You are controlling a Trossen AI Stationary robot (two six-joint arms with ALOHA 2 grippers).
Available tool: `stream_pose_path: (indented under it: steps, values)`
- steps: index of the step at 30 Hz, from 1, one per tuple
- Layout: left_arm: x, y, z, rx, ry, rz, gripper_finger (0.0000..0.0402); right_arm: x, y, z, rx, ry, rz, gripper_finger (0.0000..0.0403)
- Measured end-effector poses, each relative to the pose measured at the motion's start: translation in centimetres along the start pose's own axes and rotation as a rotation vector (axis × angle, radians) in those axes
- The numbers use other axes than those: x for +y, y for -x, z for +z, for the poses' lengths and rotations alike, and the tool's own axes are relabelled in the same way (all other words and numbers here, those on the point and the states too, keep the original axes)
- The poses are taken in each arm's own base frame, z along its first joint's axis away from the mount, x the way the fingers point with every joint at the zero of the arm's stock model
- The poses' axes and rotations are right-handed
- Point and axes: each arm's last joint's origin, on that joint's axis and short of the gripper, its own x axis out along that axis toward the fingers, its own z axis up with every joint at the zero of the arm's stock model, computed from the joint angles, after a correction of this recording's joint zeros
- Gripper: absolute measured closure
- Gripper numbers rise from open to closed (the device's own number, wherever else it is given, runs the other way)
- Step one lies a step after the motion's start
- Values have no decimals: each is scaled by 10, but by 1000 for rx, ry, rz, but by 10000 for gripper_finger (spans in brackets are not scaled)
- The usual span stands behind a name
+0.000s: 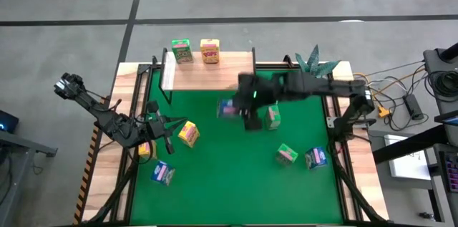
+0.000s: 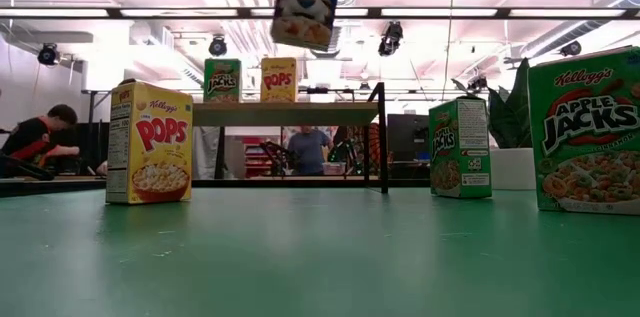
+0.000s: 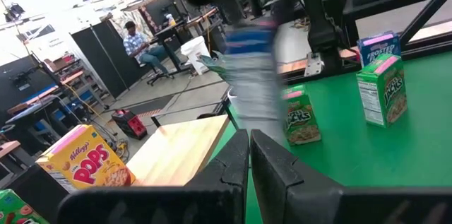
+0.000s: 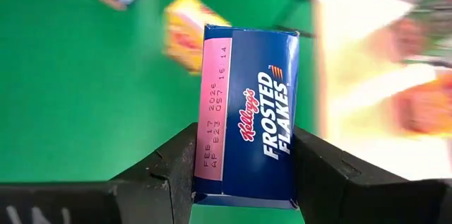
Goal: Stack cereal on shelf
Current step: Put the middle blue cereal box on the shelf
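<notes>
The right gripper (image 4: 244,164) held a blue cereal box (image 4: 248,114) clamped between its jaws, above the mat near the shelf (image 1: 215,69). It should land upright beside the two boxes there. The left gripper (image 3: 251,157), jaws shut, waited at the left.

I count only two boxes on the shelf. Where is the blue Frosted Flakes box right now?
The blue Frosted Flakes box is off the mat, clamped in the right gripper, mid-table just before the shelf.
</notes>
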Motion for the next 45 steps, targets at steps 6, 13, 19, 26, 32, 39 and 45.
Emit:
stream_pose_path:
  steps: [6,13,19,26,32,39,45]
  values:
    - [0,0,0,0,0,0,402,-72,12,-25,23,3,-119,225]
    - [0,0,0,0,-1,0,402,-144,8,-64,51,-61,-128,225]
    - [0,0,0,0,-2,2,402,-186,11,-86,-25,-77,-148,225]
    - [7,1,1,41,31,227,402,-214,4,-100,-39,-49,-161,225]
    - [16,4,1,79,43,389,402,-223,4,-89,-57,10,-173,225]
    - [20,7,2,73,68,393,402,-231,19,-75,-49,25,-172,225]
    - [19,6,2,75,64,393,402,-230,17,-78,9,-1,-116,225]
